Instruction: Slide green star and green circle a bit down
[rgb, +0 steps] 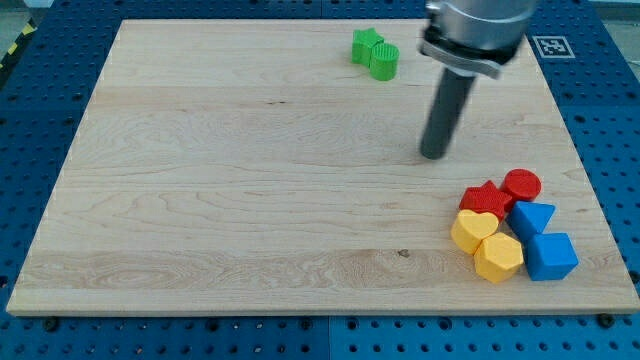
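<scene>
Nearest, at the view's bottom right of the pale wooden table, sits a tight cluster: a blue cube, a yellow hexagonal block, a yellow heart, a blue triangular block, a red star and a red cylinder. Above them my tip is moving, set apart. There are no fingers, just the rod. Farthest, up and to the tip's left, the green star touches the green circle.

Pale wooden board on a blue perforated table (evenly lit, yellow-black tape at left)
</scene>
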